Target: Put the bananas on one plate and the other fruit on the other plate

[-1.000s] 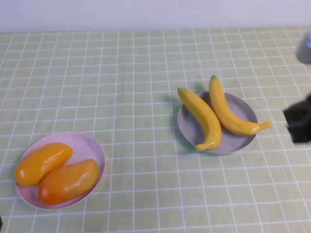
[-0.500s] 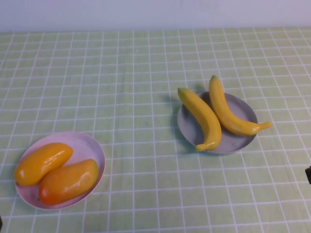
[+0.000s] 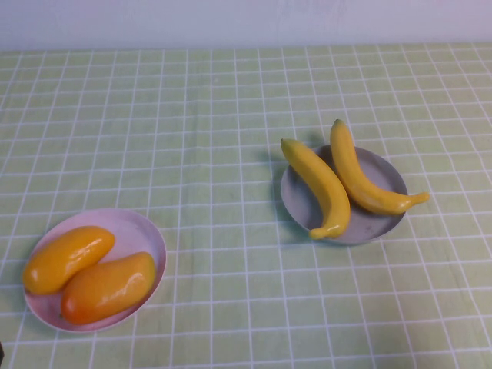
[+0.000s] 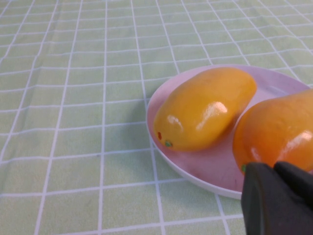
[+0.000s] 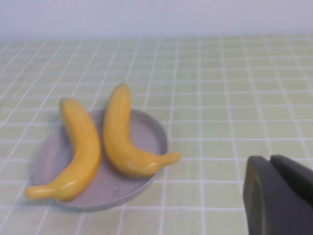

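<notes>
Two yellow bananas [image 3: 319, 187] [image 3: 361, 175] lie side by side on the grey-blue plate [image 3: 384, 227] at the right of the table. Two orange-yellow mango-like fruits [image 3: 68, 257] [image 3: 108, 287] lie on the pale pink plate [image 3: 142, 228] at the front left. Neither gripper shows in the high view. In the left wrist view my left gripper [image 4: 274, 169] is shut and empty, just short of the pink plate [image 4: 195, 171] and the more orange fruit [image 4: 276, 132]. In the right wrist view my right gripper [image 5: 270, 159] is shut and empty, apart from the grey plate [image 5: 146, 129] and the bananas [image 5: 80, 147].
A pale green checked cloth [image 3: 207, 138] covers the whole table. A white wall [image 3: 246, 19] runs along the far edge. Nothing else stands on the cloth.
The right arm, seen dark at the right edge a second ago, has dropped back and left the high view. The fruit and plates have not moved.
</notes>
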